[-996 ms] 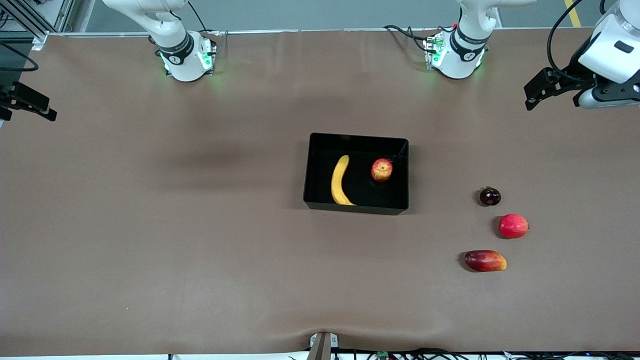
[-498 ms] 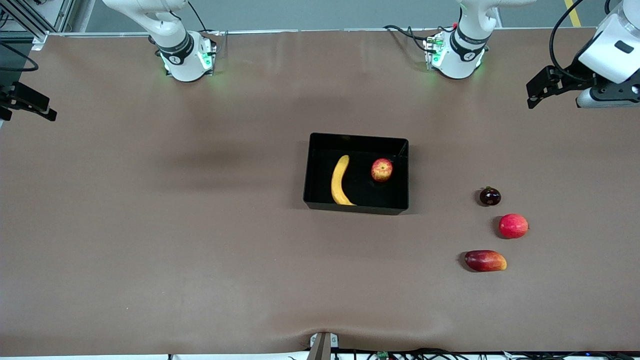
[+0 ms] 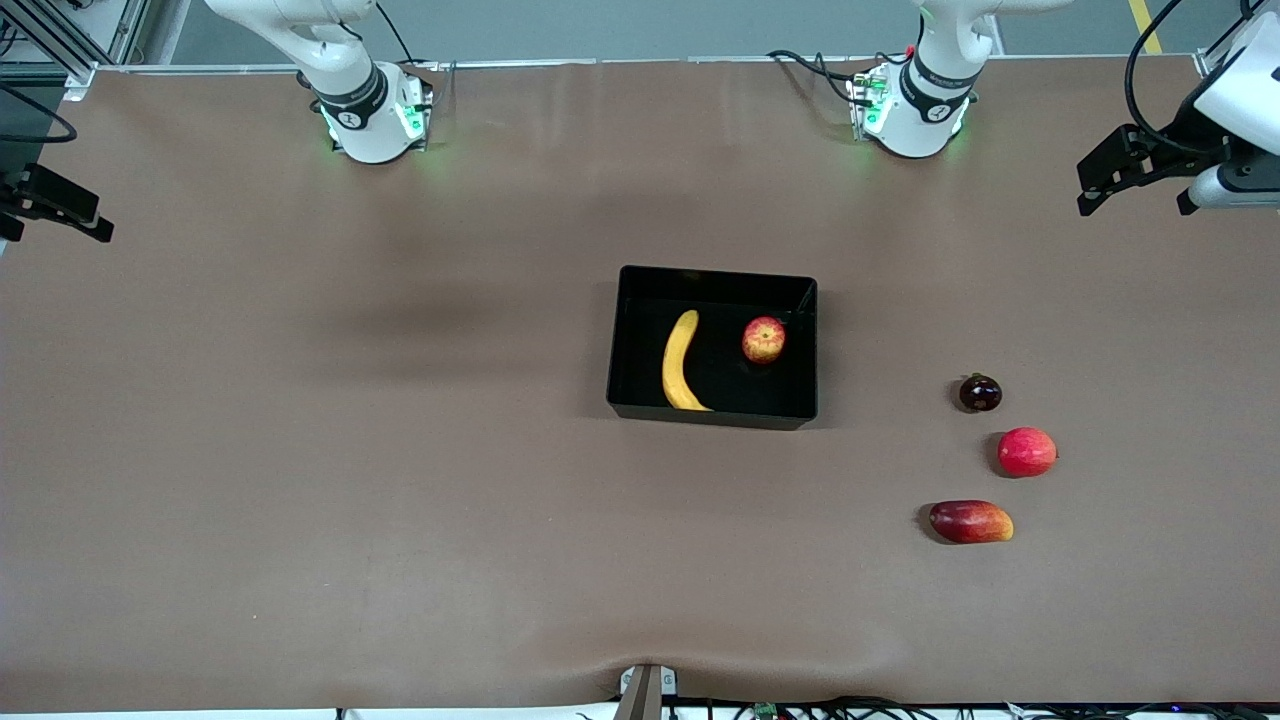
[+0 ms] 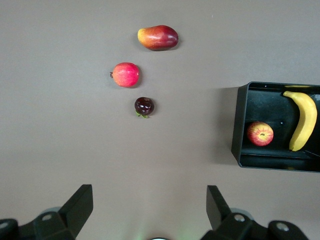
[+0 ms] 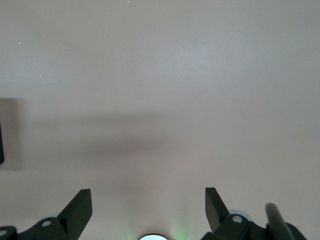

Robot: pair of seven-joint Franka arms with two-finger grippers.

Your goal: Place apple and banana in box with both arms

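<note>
The banana (image 3: 680,362) and apple (image 3: 763,339) lie apart inside the box (image 3: 713,413). Both arms wait high over bare tabletop (image 3: 400,500), the left end effector (image 4: 150,212) and right end effector (image 5: 148,210) spread wide, holding nothing.

Both arms are glossy white with rounded links, each ringed by a black joint band bearing a small white mark, and each base glows green where it meets the worktop (image 3: 500,560), with thin black cables trailing beside it. The left tool (image 4: 150,212) shows two matte black wedge-shaped fingers set wide apart, grey round screw heads on their mounts; a black cable loops above the left wrist at about 1 o'clock in the front view. The right tool (image 5: 148,212) looks alike.
</note>
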